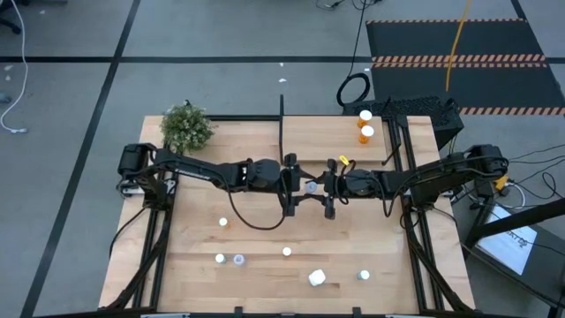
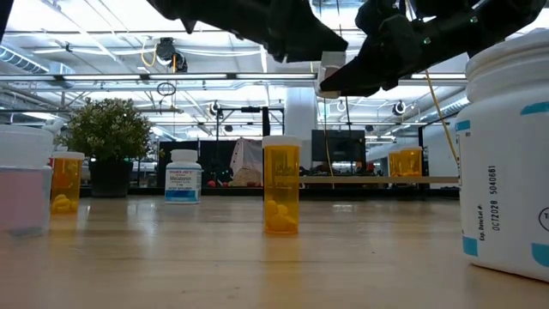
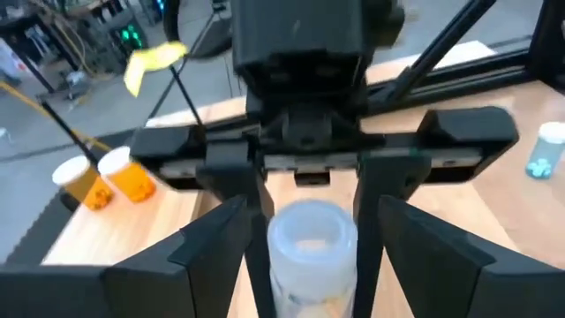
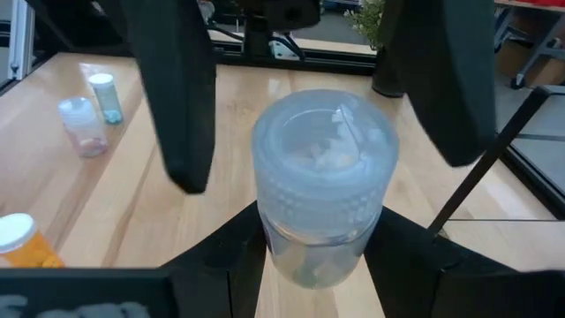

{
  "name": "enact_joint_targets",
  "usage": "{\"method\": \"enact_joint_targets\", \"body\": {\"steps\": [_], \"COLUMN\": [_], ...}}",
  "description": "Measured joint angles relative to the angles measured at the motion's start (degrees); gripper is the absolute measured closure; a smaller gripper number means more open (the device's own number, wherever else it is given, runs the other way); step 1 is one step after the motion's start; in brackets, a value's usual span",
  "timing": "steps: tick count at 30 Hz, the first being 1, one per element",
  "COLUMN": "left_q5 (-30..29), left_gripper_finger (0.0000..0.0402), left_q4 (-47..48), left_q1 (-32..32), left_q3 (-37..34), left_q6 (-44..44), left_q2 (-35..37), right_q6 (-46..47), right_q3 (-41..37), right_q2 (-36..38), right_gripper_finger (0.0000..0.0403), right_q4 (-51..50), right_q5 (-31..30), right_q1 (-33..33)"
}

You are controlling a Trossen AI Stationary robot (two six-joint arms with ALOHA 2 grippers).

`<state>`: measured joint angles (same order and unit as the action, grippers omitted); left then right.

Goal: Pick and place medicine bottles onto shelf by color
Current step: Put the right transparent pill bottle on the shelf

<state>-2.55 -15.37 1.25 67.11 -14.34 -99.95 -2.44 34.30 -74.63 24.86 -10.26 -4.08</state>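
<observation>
my right gripper (image 4: 322, 265) clamps clear bottle (image 4: 323, 181) mid-body; left gripper (image 3: 305, 243) straddles it, not yet shut. light, slick plastic; grip below cap.

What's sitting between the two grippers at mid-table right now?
A clear bottle with a pale ribbed cap, held up between the left gripper and right gripper. The high view and both wrist views show it.

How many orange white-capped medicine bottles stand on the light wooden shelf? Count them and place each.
2. Both orange white-capped medicine bottles stand near the light wooden shelf's far right corner: one at the far edge, the other just in front. None looks hidden.
</observation>
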Motion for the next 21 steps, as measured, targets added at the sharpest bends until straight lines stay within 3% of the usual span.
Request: {"method": "enact_joint_targets", "body": {"steps": [14,21], "left_q5": [-0.1,0.0], "left_gripper_finger": [0.0244,0.0237], "left_q4": [0.5,0.9], "left_q1": [-0.1,-0.1], "left_q3": [0.0,0.0], "left_q6": [-1.5,-1.1], "left_q2": [-0.2,-0.1], "right_q6": [0.2,0.2], "right_q3": [0.0,0.0], "right_q2": [0.0,0.2], "right_gripper_finger": [0.0236,0.0236], "right_q4": [0.0,-0.1], "right_q5": [-0.1,-0.1], "right_q1": [0.0,0.0]}}
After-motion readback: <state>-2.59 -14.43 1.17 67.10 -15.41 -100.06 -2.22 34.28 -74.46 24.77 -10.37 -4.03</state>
